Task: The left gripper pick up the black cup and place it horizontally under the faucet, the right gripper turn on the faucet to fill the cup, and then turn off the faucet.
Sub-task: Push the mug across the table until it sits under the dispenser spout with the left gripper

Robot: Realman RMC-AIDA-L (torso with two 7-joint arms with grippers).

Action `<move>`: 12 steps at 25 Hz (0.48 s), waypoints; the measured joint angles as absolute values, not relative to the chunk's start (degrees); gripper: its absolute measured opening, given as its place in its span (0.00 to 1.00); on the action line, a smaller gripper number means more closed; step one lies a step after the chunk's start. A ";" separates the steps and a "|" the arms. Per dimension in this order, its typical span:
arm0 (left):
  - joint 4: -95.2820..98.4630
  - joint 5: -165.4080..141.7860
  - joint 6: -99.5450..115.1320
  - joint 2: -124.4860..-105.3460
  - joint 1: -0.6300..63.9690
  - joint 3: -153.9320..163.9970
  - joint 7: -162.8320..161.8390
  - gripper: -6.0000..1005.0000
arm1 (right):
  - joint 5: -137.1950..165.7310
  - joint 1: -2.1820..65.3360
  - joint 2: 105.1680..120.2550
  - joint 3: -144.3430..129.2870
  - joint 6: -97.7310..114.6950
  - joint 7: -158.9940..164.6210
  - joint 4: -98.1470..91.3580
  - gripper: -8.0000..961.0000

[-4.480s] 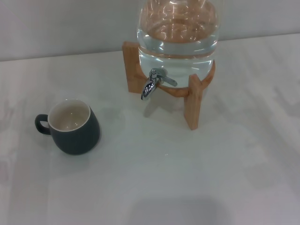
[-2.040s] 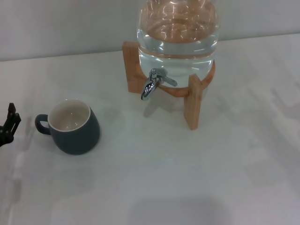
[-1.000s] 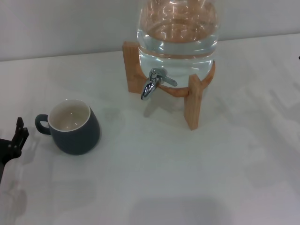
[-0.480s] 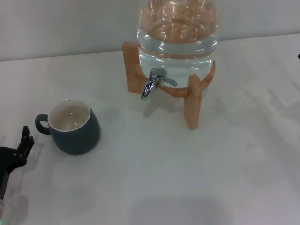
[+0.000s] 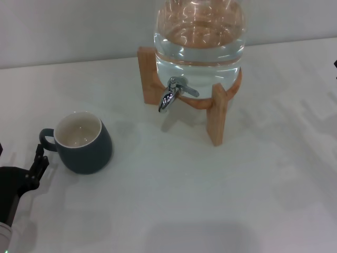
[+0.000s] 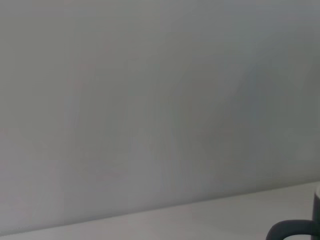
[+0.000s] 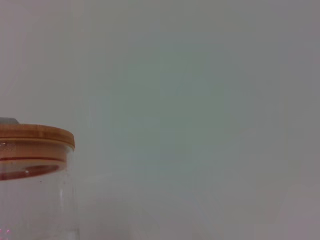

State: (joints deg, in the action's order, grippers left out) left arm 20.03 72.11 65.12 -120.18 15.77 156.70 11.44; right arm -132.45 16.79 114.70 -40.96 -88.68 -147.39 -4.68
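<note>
The black cup (image 5: 82,141) stands upright on the white table (image 5: 174,190) at the left, cream inside showing, its loop handle pointing left. Its handle also shows in the left wrist view (image 6: 292,230). My left gripper (image 5: 37,161) is low at the table's left front, just left of the cup's handle and apart from it. The chrome faucet (image 5: 169,96) sticks out from the glass water jar (image 5: 199,37), spout down, with nothing under it. Only a dark sliver of my right gripper (image 5: 335,64) shows at the right edge, far from the faucet.
The jar sits on a wooden stand (image 5: 217,113) at the back middle, against a plain wall. The right wrist view shows the jar's wooden lid (image 7: 32,137) and the wall behind it.
My left gripper has come in from the left edge and moved toward the cup's handle. The cup, jar and faucet have not moved.
</note>
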 joint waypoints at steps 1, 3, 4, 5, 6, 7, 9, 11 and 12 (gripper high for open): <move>20.04 72.11 65.12 -120.17 15.81 156.71 11.43 0.87 | -132.45 16.76 114.70 -40.95 -88.68 -147.39 -4.67 0.87; 20.04 72.06 65.12 -120.13 15.88 156.71 11.39 0.87 | -132.45 16.71 114.70 -40.95 -88.68 -147.39 -4.66 0.87; 20.04 72.01 65.11 -120.11 15.92 156.71 11.37 0.87 | -132.45 16.69 114.70 -40.96 -88.68 -147.39 -4.66 0.87; 20.04 71.95 65.09 -120.08 15.95 156.71 11.35 0.87 | -132.45 16.67 114.70 -40.96 -88.68 -147.39 -4.66 0.87; 20.04 71.93 65.07 -120.06 15.97 156.71 11.34 0.87 | -132.45 16.64 114.70 -40.96 -88.68 -147.39 -4.66 0.87; 20.04 71.92 65.04 -120.04 15.99 156.71 11.34 0.87 | -132.44 16.64 114.70 -40.96 -88.69 -147.39 -4.66 0.87; 20.04 71.89 65.03 -119.99 16.04 156.73 11.34 0.87 | -132.45 16.65 114.70 -40.95 -88.73 -147.39 -4.66 0.87; 20.04 71.84 65.02 -119.98 16.10 156.76 11.34 0.87 | -132.42 16.71 114.70 -40.95 -88.74 -147.39 -4.66 0.87; 20.04 71.79 65.02 -119.95 16.18 156.79 11.33 0.87 | -132.29 16.74 114.70 -40.96 -88.74 -147.39 -4.65 0.87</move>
